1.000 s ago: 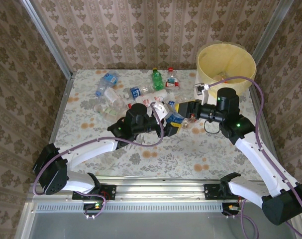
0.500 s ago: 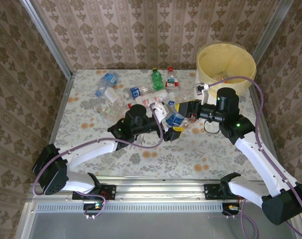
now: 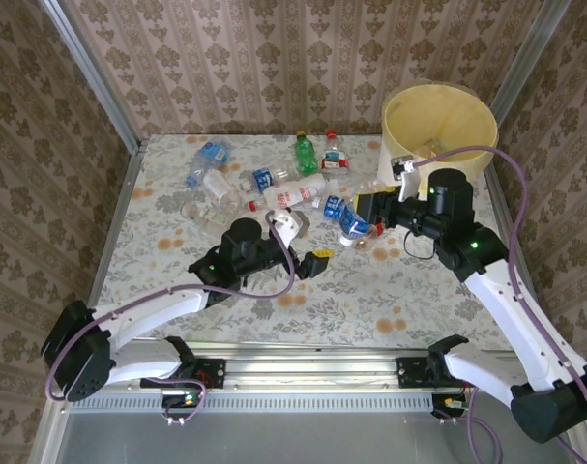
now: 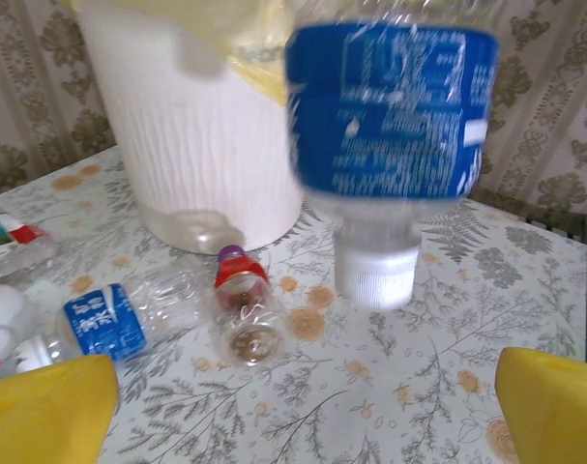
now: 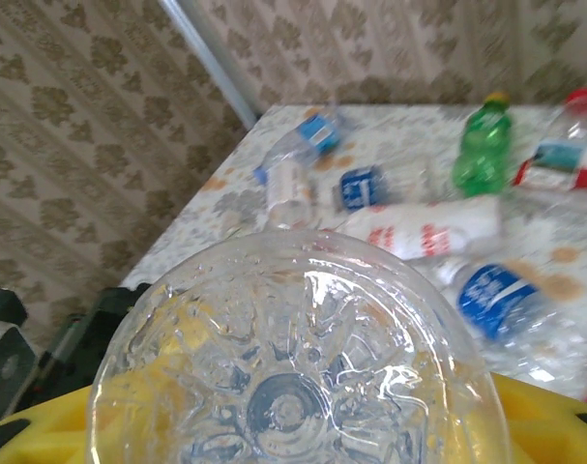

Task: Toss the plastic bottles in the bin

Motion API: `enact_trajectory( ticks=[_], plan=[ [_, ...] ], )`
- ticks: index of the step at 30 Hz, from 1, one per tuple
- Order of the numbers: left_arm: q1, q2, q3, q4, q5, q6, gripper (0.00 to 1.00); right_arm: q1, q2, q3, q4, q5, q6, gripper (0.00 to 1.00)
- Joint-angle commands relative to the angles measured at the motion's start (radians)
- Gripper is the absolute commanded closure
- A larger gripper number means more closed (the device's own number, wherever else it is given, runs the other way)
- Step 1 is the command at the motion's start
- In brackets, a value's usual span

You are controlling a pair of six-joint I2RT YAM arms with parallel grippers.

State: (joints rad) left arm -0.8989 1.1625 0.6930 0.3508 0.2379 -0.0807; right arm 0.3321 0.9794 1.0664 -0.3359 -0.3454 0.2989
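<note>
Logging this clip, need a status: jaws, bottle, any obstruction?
Left gripper jaws open, empty. Right gripper jaws shut on blue-label bottle, held up short of bin. Nothing between them.

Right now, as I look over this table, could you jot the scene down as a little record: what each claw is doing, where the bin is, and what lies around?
Left gripper: open, empty, well above the table
Right gripper: closed on a blue-labelled bottle, held above the table
Bin: white bucket with a yellow liner, at the far right corner
Scattered at the far middle: several lying bottles, among them a green bottle and a white red-lettered bottle
Job status: held bottle not yet in the bin
</note>
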Motion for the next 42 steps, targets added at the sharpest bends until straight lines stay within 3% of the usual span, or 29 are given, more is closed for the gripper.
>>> enact_trajectory(
  ticks=[1,9,20,42],
  plan=[
    [0.013,-0.053,-0.022,0.017,-0.056,-0.025,0.0,0.007,-0.062,0.033,0.001,0.18,-0.138,0.6],
    [0.021,-0.12,-0.068,0.018,-0.096,-0.026,0.0,0.006,-0.187,-0.038,0.168,0.388,-0.294,0.59],
    [0.024,-0.218,-0.104,-0.015,-0.14,-0.02,0.0,0.005,-0.299,-0.097,0.41,0.541,-0.412,0.62],
    [0.041,-0.291,-0.153,-0.026,-0.183,-0.017,0.0,0.004,-0.389,-0.122,0.791,0.456,-0.613,0.67]
  ],
)
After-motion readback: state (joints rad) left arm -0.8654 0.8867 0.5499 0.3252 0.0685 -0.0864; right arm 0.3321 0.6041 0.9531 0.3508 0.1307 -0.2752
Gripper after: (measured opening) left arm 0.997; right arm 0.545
